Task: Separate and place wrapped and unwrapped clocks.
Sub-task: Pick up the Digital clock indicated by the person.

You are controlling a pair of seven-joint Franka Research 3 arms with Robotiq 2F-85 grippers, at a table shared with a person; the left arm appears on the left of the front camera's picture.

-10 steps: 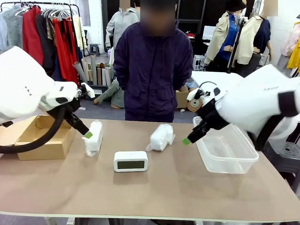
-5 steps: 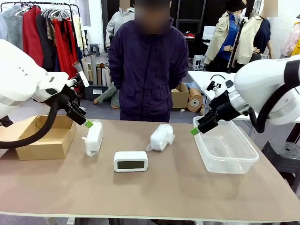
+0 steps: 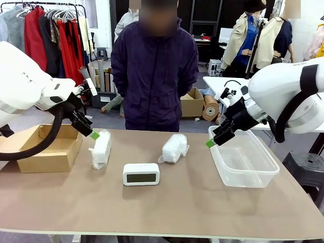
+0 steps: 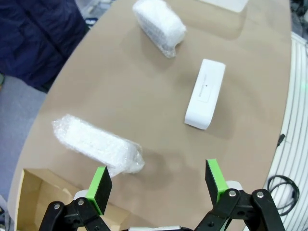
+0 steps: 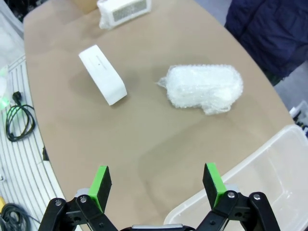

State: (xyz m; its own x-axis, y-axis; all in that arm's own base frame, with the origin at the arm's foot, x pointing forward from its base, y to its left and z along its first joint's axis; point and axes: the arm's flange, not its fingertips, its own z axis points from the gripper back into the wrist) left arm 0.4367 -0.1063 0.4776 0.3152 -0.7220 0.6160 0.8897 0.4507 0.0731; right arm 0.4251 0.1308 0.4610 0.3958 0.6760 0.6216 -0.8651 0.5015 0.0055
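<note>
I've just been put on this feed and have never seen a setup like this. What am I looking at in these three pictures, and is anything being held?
Two white robot arms work at a table, facing a person on the far side. The wide picture looks across the table from between the arms. The other two come from a camera on each wrist, looking past the green-tipped left fingers and right fingers. Both pairs are open and hold nothing. On the table lie a bare white clock, two bubble-wrap bundles, a cardboard box and a clear bin.
</note>
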